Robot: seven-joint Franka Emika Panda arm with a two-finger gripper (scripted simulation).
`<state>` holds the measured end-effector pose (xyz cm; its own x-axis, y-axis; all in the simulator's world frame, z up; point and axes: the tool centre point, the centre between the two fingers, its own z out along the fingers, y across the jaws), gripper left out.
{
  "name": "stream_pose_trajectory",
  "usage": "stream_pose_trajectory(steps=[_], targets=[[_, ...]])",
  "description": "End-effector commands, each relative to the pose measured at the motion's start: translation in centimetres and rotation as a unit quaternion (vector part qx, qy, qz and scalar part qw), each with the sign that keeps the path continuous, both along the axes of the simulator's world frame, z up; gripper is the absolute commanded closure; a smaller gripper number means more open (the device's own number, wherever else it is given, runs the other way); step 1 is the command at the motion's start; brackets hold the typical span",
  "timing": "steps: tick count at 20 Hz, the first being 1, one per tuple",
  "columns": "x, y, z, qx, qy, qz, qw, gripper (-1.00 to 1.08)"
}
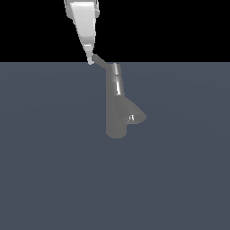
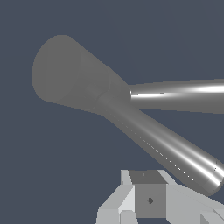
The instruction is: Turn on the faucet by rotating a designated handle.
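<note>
Exterior view shows the faucet standing upright on a flat blue-grey floor, near the middle of the scene, with its flared spout branching low down toward the exterior view's right. The handle projects from the column's top cap toward the exterior view's left and slightly upward. The gripper descends from the top of the frame at a slight tilt, and its tip sits at the free end of the handle, touching it or just beside it; the render does not settle which. Finger state cannot be determined: the exterior view shows only a single narrow tip with no visible gap, and the wrist view shows the blocky fingers rising from the picture's bottom edge, their ends in frame, without settling it. Nothing can be seen held between the jaws. In the wrist view two shiny rounded members cross close in front of the camera, one of them running toward the gripper, with the broad flared spout beyond them; which of the two is the handle cannot be told there. Judged step: the approach is finished and the arm is placed to begin turning, the rotation itself apparently not yet under way. Judged requirement for the next move: a sideways push against the rod's outer end, following an arc about the column's upright axis so that contact is kept. Principal risk is the tip sliding off the thin rod's end.
</note>
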<state>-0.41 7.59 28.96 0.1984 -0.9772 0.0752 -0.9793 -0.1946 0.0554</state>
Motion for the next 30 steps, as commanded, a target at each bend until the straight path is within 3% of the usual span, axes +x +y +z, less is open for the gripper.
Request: stream_pose_trajectory(steps=[1,13,15,30], targets=[[-0.6,-1.4,0.1,-0.002,0.004,-0.006,1.0,1.08],[-2.6,-4.4,1.2,-0.002,0.006,-0.006,1.0,1.08],[-2.3,-3.2,1.4,0.001,0.002,0.001,1.0,1.08],[-1.2,-11.6,1.3,-0.002,0.005,-0.005,1.0,1.08]])
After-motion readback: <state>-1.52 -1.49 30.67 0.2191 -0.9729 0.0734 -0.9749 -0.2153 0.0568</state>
